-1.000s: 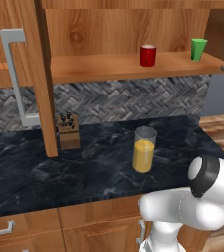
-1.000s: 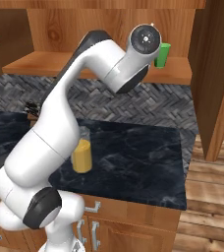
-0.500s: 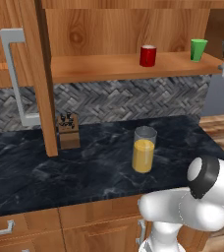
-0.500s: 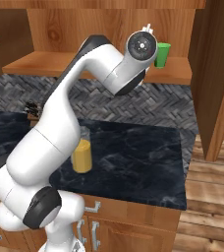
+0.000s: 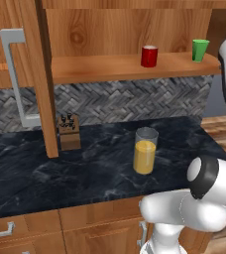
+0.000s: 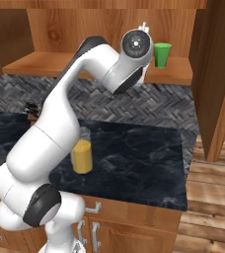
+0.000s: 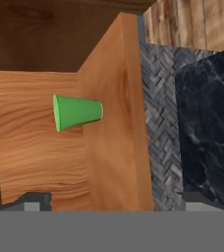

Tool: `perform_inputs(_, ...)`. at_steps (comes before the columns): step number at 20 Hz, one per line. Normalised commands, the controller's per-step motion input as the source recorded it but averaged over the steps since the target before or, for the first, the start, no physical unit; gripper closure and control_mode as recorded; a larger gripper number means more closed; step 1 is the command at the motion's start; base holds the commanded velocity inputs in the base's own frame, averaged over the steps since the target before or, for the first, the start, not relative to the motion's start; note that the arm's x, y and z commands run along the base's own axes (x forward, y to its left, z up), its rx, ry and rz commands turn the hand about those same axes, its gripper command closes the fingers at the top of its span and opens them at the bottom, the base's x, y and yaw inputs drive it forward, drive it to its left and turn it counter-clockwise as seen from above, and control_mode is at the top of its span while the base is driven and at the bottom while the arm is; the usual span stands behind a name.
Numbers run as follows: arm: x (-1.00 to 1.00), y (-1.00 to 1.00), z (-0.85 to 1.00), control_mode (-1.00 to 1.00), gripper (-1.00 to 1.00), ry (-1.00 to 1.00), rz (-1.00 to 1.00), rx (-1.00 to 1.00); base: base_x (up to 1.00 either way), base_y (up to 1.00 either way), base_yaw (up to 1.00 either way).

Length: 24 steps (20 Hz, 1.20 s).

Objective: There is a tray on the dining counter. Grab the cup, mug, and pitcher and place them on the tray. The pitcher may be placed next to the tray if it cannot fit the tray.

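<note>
The gripper (image 7: 111,199) is wide open and holds nothing. The green cup (image 7: 77,112) stands on the wooden shelf (image 7: 111,147), ahead of the jaws and apart from them. In the hand view, rolled sideways, its long axis runs across the frame.

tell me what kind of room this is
Most likely a kitchen. A black marbled counter runs over wooden cabinets with drawer handles, backed by a grey herringbone backsplash. A wooden shelf holds a red mug and a green cup, and a knife block stands on the counter.
</note>
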Motion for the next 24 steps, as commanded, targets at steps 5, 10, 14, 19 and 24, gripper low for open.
perform_inputs(5, 0.00, -0.09, 0.00, -1.00, -1.00, 0.00, 0.00, -0.10, 0.00, 0.00, 0.00)
perform_inputs(10, 0.02, -0.09, 0.00, -1.00, -1.00, 0.00, 0.00, -0.07, 0.00, 0.00, 0.00)
perform_inputs(14, 0.27, 0.00, 0.00, -1.00, -1.00, 0.00, 0.00, 0.00, 0.00, 0.00, 0.00)
perform_inputs(19, 0.38, 0.00, 0.00, -1.00, -1.00, 0.00, 0.00, 0.00, 0.00, 0.00, 0.00)
perform_inputs(24, 0.33, -0.01, 0.00, -1.00, -1.00, 0.00, 0.00, 0.00, 0.00, 0.00, 0.00)
